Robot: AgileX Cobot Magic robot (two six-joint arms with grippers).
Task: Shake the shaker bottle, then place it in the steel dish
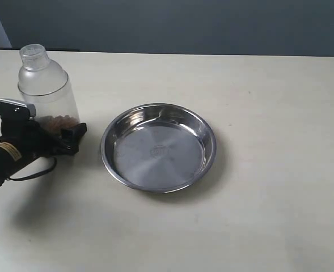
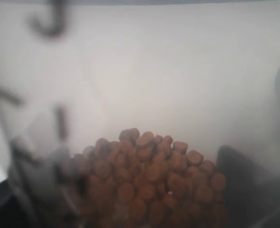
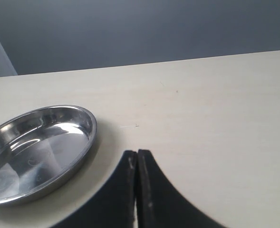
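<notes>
Two black fingers [image 1: 76, 132] of the left gripper [image 1: 70, 129] were seen around the lowest part of the shaker bottle [image 1: 45, 85], which stood upright on the table [image 1: 269, 215] between them. Whether they were pressed firmly on it or only set beside it could not be told. The steel dish [image 1: 158, 150] lay well apart from that gripper, out past its fingertips, with nothing in it. The right gripper [image 3: 137, 153] was held with its fingers together on nothing, the dish near and ahead of it to one side.

The bottle was judged light, since only a shallow heap of brown pellets [image 2: 149, 185] lay in it. Its stiff, smooth frosted plastic was thought likely to slip under shaking. A hold higher on the straight wall, below the domed shoulder, was judged steadier, with the small cap [image 1: 33, 52] left alone.
</notes>
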